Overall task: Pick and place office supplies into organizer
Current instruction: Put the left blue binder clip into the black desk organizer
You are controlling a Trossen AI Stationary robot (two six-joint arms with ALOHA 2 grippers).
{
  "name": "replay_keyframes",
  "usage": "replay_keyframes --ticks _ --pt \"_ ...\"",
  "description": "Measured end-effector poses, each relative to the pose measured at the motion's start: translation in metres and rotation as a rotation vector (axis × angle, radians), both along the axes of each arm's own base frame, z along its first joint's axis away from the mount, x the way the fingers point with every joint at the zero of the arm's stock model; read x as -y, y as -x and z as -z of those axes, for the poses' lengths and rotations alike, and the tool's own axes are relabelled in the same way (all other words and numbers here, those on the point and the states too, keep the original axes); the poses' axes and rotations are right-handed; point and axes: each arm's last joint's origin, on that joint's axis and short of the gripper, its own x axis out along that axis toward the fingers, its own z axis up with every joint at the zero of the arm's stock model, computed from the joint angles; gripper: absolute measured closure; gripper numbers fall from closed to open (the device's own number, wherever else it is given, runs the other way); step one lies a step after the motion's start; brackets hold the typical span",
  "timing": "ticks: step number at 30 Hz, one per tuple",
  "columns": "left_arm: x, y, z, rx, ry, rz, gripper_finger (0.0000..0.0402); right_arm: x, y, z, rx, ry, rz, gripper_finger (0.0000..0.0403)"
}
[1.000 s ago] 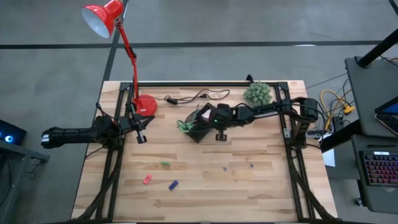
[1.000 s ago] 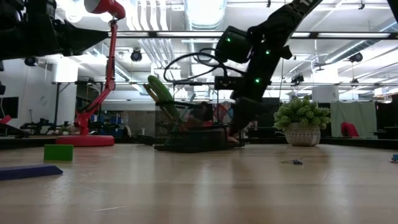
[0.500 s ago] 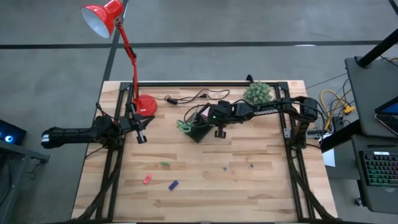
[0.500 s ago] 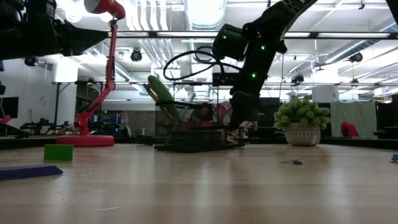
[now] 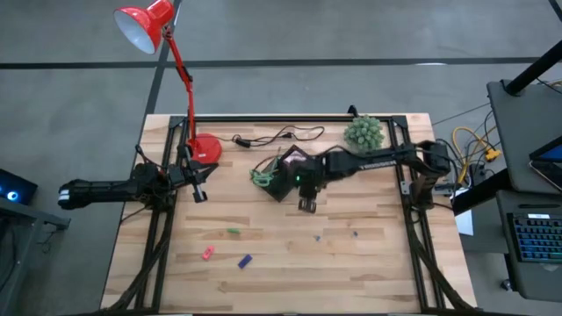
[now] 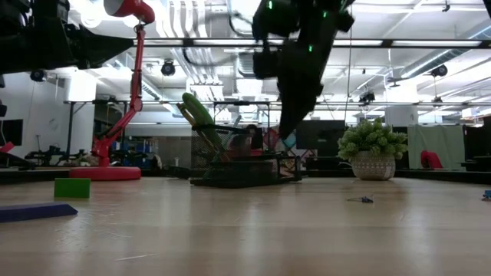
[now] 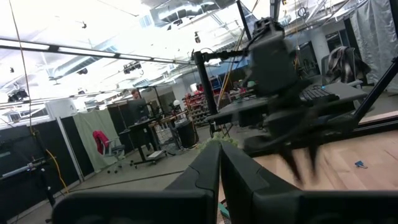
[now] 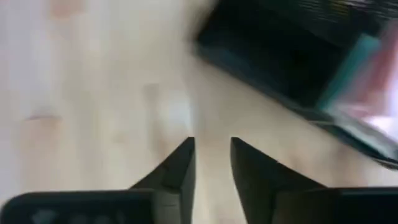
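Lifting away from tray (image 5: 279,182), right hand (image 5: 307,204) now parted, empty; item likely dropped in; left hand (image 5: 199,195) pressed together, idle; tabletop (image 5: 290,254) bits remain.

Light: bright, even, from ceiling fixtures (image 6: 253,15) seen in the low view.
Shadows: soft and faint on the wooden surface (image 5: 290,254) from above.
Glare: blown-out ceiling in the left wrist view; pale sheen on the surface at table height.
Blur: right wrist view smeared throughout; the right arm (image 6: 299,54) streaked in the low view.
Focus: near planks soft in the low view.
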Motion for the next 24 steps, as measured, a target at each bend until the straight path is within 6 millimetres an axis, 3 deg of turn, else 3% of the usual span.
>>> replay_keyframes --ticks 8,12,17,24 --pt "0.000 0.000 0.000 0.000 0.000 0.000 0.0402 -0.094 0.008 -0.006 0.018 -0.008 -0.238 0.0227" --pt "0.000 0.000 0.000 0.000 0.000 0.000 0.0402 -0.128 0.019 -0.004 0.027 0.052 -0.149 0.0215" --pt "0.000 0.000 0.000 0.000 0.000 0.000 0.0402 -0.143 0.027 0.000 0.051 0.068 0.064 0.0215" --pt "0.000 0.000 0.000 0.000 0.000 0.000 0.0402 -0.139 0.043 0.021 -0.073 0.020 0.244 0.0206"
